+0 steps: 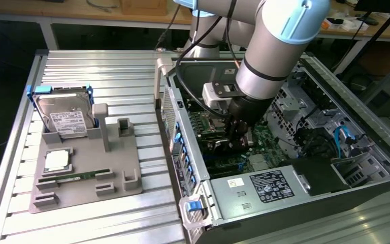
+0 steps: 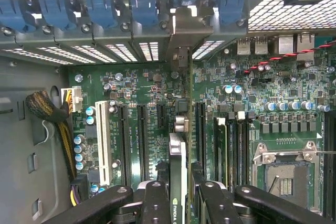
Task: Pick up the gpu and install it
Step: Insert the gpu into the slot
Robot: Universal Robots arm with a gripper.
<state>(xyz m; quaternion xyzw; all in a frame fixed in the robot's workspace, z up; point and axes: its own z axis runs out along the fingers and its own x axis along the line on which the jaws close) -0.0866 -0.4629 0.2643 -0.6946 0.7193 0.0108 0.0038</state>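
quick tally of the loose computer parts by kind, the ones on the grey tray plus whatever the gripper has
hard drive: 1
processor chip: 1
memory stick: 1
gpu, held in the gripper: 1
total: 4

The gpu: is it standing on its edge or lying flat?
On its edge: in the wrist view the gpu is a thin strip between the fingers of the pincer, over the motherboard.

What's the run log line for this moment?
gripper: shut on gpu | gpu: edge-on at motherboard slots, inside computer case | seated: cannot tell
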